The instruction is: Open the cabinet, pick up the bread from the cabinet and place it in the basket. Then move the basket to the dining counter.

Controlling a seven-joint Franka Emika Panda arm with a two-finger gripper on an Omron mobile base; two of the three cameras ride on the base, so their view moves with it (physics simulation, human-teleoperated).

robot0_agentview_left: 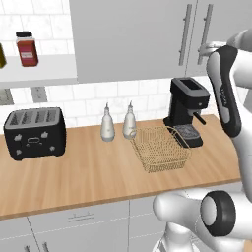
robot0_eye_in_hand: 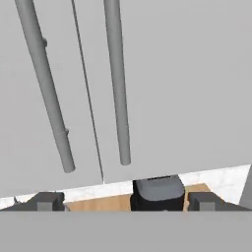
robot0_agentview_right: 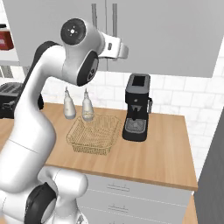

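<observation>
White tiled wall (robot0_agentview_left: 147,91) behind a wood worktop (robot0_agentview_left: 74,172); grey drawers (robot0_agentview_right: 131,192) below.

Cabinet (robot0_agentview_left: 128,39): both doors shut, flat light grey. Two long vertical bar handles, left handle (robot0_eye_in_hand: 47,88) and right handle (robot0_eye_in_hand: 117,83), flanking the door seam. No contact with either bar.

Gripper (robot0_eye_in_hand: 125,202): raised to door height, facing the cabinet front close to the handles. Jaws spread wide, nothing between them. Fingertips (robot0_eye_in_hand: 47,201) dark, at the lower edge of the hand view, well apart from each other.

Bread: location cannot be determined; cabinet interior hidden behind closed doors.

Basket (robot0_agentview_left: 161,147): golden wire mesh, resting on the worktop, nothing inside. Just beside the black coffee machine (robot0_agentview_left: 188,110), which stands to its right. Two white bottles (robot0_agentview_left: 118,123) upright just behind the basket's left corner.

Black toaster (robot0_agentview_left: 35,133) at the left end of the worktop, well apart from the basket.

Open shelf (robot0_agentview_left: 39,71) left of the cabinet, carrying a red-filled jar (robot0_agentview_left: 26,48) with a dark lid.

Arm (robot0_agentview_right: 48,109): white, rising over the worktop toward the cabinet doors.
</observation>
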